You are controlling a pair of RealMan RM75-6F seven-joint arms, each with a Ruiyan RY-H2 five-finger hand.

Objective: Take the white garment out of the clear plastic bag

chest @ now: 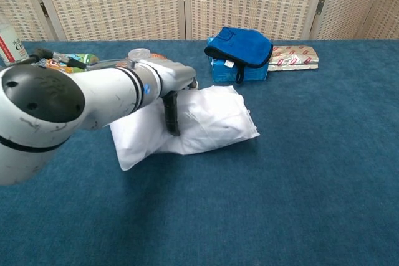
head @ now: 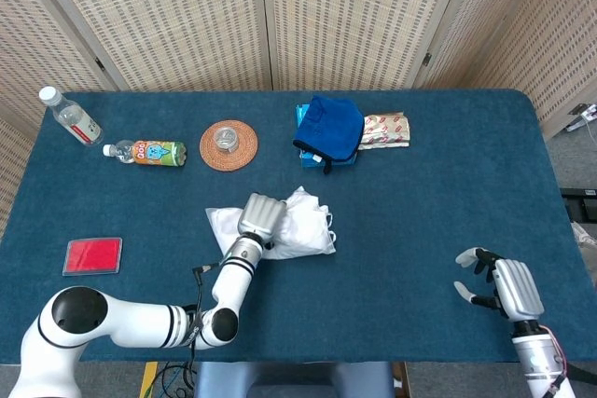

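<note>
The clear plastic bag (head: 303, 227) (chest: 212, 119) with the white garment inside lies at the middle of the blue table, bunched and partly raised. My left hand (head: 260, 217) (chest: 173, 105) grips the bag's top near its middle, fingers curled over it; its left end hangs down toward the cloth. My right hand (head: 504, 288) hovers over the table's near right edge with fingers apart and nothing in it; the chest view does not show it.
A blue cloth (head: 332, 127) lies on a blue box beside a snack packet (head: 385, 130) at the back. A woven coaster with a lid (head: 229, 144), a lying drink bottle (head: 146, 152), a water bottle (head: 71, 116) and a red card (head: 93, 255) are at the left.
</note>
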